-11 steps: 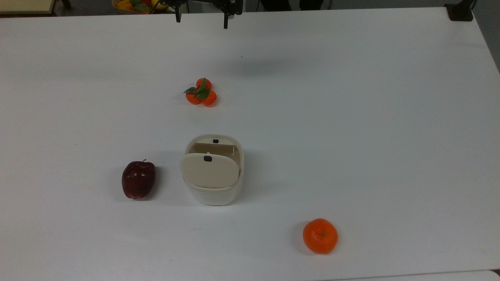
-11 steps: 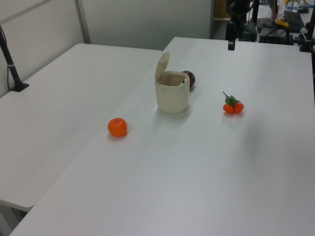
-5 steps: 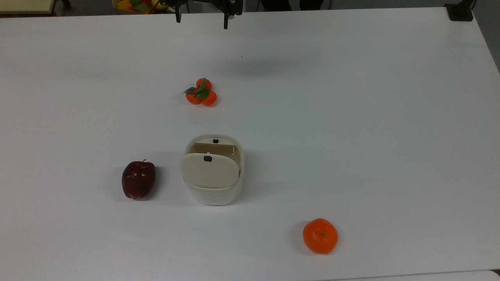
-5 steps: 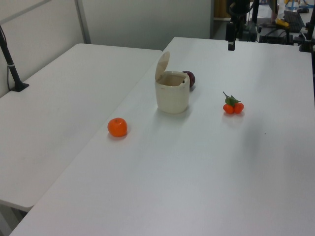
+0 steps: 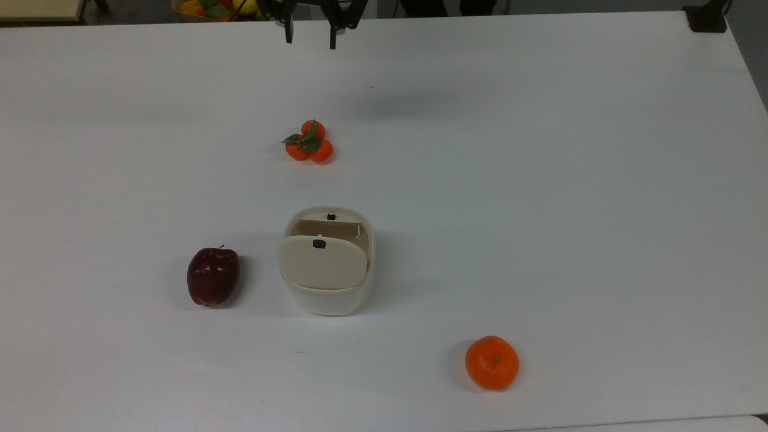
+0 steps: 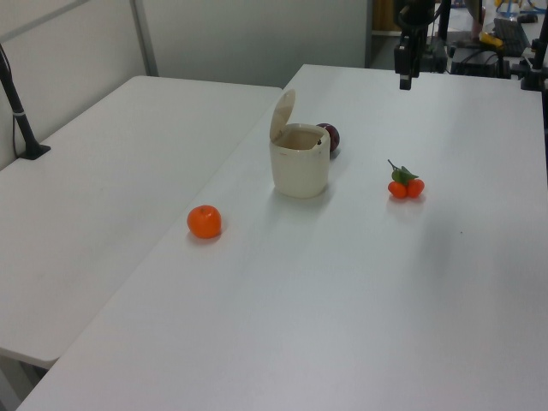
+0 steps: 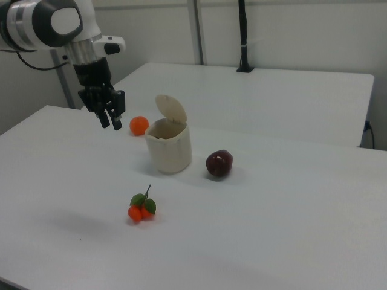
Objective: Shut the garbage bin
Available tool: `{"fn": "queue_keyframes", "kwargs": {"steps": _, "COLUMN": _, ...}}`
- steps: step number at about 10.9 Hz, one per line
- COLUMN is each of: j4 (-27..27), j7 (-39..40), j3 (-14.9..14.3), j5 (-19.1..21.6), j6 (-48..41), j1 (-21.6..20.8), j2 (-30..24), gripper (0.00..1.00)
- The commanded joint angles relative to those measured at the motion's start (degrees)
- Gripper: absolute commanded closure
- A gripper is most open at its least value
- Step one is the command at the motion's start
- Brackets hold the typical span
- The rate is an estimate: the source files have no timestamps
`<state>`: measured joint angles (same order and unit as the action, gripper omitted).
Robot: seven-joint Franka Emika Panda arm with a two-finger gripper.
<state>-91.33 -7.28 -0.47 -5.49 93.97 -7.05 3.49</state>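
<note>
Pincer (image 5: 309,39), black and two-fingered, hung in the air at the top view's upper edge, above the white table (image 5: 540,180), fingers pointing down with a wide gap between them and nothing held. In the right view it (image 7: 111,120) sat under the white-and-grey arm's wrist, well clear of everything on the surface.

Working across the top view from left to right, all places taken from the pincer:

- Dark red glossy apple (image 5: 213,276): far below the pincer in the picture and off to the top view's left, lying just beside the bin. Not part of the job, by my reading.
- Cluster of three small orange fruits with green leaves (image 5: 309,143): almost straight below the pincer, the nearest thing to it, between it and the bin.
- Small cream-white rounded-square plastic garbage bin (image 5: 329,282): further on the same line, well apart from the pincer. Its beige hinged lid (image 5: 322,261) stood raised, hinge on the side away from the pincer, so the opening and small black button (image 5: 330,216) faced it. The left view showed the lid (image 6: 282,114) tilted up and back.
- Round orange (image 5: 492,362): farthest off, toward the top view's lower right.

Judgement: closing not yet begun. The fingers, now drawing together, would suit a push on the lid, not a grasp.
</note>
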Motion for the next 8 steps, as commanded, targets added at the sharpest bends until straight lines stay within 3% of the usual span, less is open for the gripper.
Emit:
{"fn": "queue_keyframes", "kwargs": {"steps": 1, "j4": -0.87, "j7": -0.1, "j3": -0.41, "j5": -0.75, "j6": -0.89, "j1": -0.77, "j2": -0.68, "gripper": 1.0}}
{"fn": "queue_keyframes", "kwargs": {"steps": 4, "j4": -0.61, "j7": -0.1, "j3": -0.41, "j5": -0.49, "j6": -0.37, "j1": -0.69, "j2": -0.16, "gripper": 1.0}}
{"fn": "queue_keyframes", "kwargs": {"steps": 8, "j4": 0.1, "j7": -1.16, "j3": -0.5, "j5": -0.31, "j6": 10.58, "j1": -0.51, "j2": 3.0, "gripper": 1.0}}
